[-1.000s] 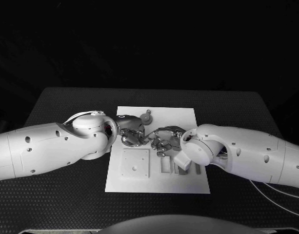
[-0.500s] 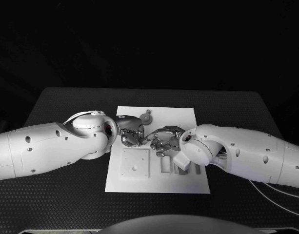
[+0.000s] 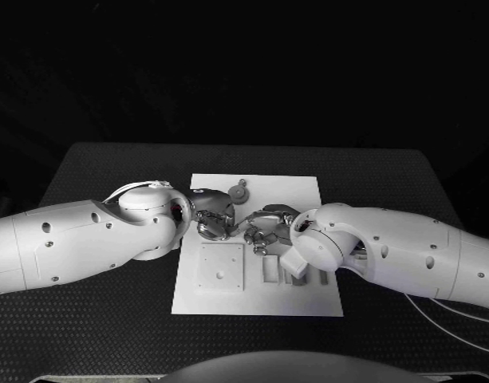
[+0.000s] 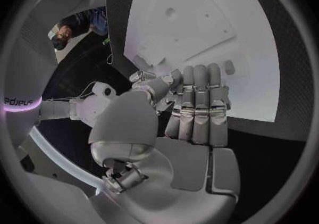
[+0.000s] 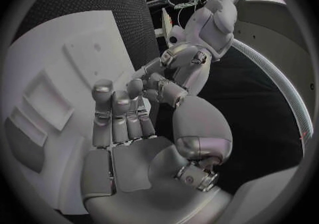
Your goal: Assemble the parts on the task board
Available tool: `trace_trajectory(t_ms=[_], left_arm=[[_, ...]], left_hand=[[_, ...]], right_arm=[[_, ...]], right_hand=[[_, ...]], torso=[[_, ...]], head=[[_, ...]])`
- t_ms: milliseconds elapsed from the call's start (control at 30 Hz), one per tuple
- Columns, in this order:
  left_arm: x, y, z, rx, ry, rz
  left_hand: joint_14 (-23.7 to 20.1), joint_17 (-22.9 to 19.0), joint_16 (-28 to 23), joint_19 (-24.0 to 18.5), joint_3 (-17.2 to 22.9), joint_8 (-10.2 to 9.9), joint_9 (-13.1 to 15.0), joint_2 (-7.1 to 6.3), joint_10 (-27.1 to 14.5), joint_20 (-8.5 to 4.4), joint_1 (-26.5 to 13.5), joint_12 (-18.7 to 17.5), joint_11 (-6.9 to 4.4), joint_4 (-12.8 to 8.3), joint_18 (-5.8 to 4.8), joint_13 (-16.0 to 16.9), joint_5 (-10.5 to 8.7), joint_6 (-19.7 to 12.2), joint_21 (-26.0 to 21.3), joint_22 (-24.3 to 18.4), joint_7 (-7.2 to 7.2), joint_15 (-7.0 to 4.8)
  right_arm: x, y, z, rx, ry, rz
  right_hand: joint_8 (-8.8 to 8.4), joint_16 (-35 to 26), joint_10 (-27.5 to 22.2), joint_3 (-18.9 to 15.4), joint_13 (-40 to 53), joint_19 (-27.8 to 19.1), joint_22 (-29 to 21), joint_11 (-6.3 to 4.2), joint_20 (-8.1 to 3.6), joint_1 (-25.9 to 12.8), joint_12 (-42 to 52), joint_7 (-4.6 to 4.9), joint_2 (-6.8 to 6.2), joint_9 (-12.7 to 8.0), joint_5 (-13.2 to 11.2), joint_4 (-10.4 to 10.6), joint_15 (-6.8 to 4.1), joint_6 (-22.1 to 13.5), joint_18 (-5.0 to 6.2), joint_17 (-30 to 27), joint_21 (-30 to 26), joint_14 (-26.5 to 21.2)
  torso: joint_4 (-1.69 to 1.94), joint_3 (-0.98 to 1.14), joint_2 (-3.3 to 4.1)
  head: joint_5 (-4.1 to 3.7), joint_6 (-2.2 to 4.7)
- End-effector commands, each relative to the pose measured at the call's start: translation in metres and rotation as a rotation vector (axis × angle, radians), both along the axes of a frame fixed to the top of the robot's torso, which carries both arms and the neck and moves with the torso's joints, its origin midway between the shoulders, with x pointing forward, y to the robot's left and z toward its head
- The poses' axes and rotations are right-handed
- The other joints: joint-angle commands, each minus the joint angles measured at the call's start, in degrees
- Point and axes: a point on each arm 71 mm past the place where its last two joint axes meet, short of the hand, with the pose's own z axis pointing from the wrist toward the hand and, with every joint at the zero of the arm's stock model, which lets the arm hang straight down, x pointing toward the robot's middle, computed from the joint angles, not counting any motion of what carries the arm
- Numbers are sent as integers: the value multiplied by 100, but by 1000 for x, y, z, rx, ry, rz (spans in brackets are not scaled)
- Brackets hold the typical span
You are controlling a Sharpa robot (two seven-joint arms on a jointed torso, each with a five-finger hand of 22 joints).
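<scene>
Task board (image 3: 298, 297) mid-bench, both hands meeting over its centre, left hand (image 3: 212, 217) and right hand (image 3: 266, 230) fingertip to fingertip, grasp impossible to tell; grey part (image 3: 238, 192) lying loose at 12 o'clock, assembly seemingly unfinished.

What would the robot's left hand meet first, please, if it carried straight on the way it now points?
Probably the task board: the left hand points mostly down at it, fingertips nearly meeting the right hand's, though depth is unclear.
</scene>
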Motion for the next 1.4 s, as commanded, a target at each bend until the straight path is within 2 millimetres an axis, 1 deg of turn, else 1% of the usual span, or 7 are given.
trace_trajectory(t_ms=[33,100,200,533,933,1100,1400], left_arm=[[-4,-8,2,-19,3,-35],[-4,-8,2,-20,3,-36],[-4,-9,2,-22,2,-38],[-5,-10,2,-24,1,-41],[-5,-11,3,-26,0,-42],[-5,-11,3,-27,0,-42],[-5,-11,3,-26,0,-42]], left_hand=[[48,-8,-37,33,24,16,6,20,55,3,-22,-35,-1,1,-69,6,31,50,-26,-6,3,-11],[48,-8,-37,33,24,16,7,20,55,3,-23,-36,-1,1,-69,6,31,50,-26,-6,3,-11],[49,-7,-37,34,23,15,9,21,56,3,-24,-36,-1,2,-69,6,32,50,-26,-6,3,-12],[51,-7,-38,36,23,12,15,20,58,2,-26,-38,-2,2,-69,8,33,50,-27,-6,3,-12],[52,-7,-39,38,24,9,22,20,60,1,-27,-40,-2,2,-70,8,35,50,-27,-6,3,-13],[53,-7,-40,38,24,8,25,20,60,1,-28,-41,-2,2,-70,9,36,50,-28,-6,3,-13],[53,-7,-41,38,24,5,30,20,61,1,-29,-43,-2,2,-70,9,37,50,-29,-6,4,-13]], right_arm=[[-1,7,2,-6,-36,29],[0,8,2,-11,-41,30],[0,9,2,-13,-43,27],[2,9,1,-19,-47,24],[5,10,0,-26,-59,16],[6,10,0,-27,-64,12],[8,9,0,-18,-77,-5]], right_hand=[[26,2,7,-72,-11,35,80,-35,10,19,24,76,-43,11,-1,29,-49,126,482,-9,-21,12],[24,3,10,-109,-13,39,79,-37,12,-12,22,75,-64,20,-4,59,-51,124,482,-10,-21,15],[16,5,17,-300,-14,40,83,-41,8,-90,22,71,-23,44,-11,39,-56,113,482,-8,-18,18],[58,15,86,-425,-29,71,81,-84,-7,-129,25,26,54,82,3,86,-92,242,482,-11,-11,61],[137,35,340,-419,-96,181,101,-228,-28,161,-1,-125,449,73,7,-53,-219,652,482,-21,81,242],[168,39,447,-411,-114,216,106,-286,-24,311,-7,-187,536,69,9,-70,-265,819,482,-21,135,320],[189,35,539,-403,-126,235,106,-325,-20,476,-12,-230,582,73,11,-76,-295,941,482,-22,179,378]], torso=[[1,1,0],[3,1,0],[4,2,1],[-2,1,0],[1,4,0],[-2,3,0],[-1,4,1]], head=[[3,-6],[3,-8],[0,-11],[-1,-14],[-9,-14],[-15,-13],[-10,-12]])
